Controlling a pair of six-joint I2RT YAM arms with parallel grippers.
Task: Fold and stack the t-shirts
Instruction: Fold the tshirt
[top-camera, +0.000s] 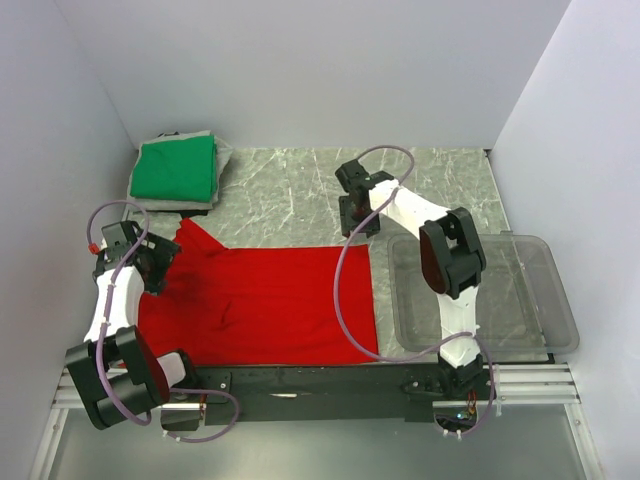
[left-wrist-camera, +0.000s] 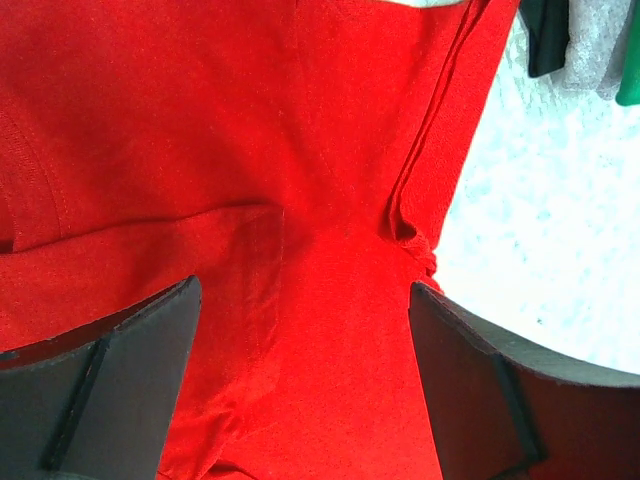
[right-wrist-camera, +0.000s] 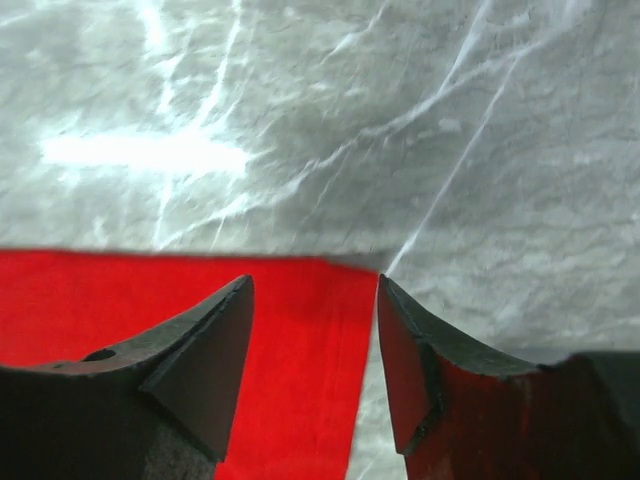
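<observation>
Red shirt (top-camera: 270, 300): spread flat; we lose its left edge under the left arm (top-camera: 112, 300).
Green shirt (top-camera: 176, 168): folded, beyond the red shirt's far-left corner, atop grey cloth (top-camera: 222, 170) we barely see.
Left gripper (left-wrist-camera: 305, 288): jaws wide over the red shirt's creased left part, clasping nothing.
Right gripper (right-wrist-camera: 312, 282): jaws half open and closing above its far-right corner.
Bin (top-camera: 530, 300): right of the red shirt, partly masked by the right arm (top-camera: 450, 250).

Bare grey marbled tabletop (top-camera: 290, 190) lies open behind the flat bright red cloth shirt (top-camera: 270, 300). The folded bright green shirt (top-camera: 175, 168) fills the far left corner. The clear plastic bin (top-camera: 530, 290) blocks the right side, seemingly close against the white wall (top-camera: 580, 150).
</observation>
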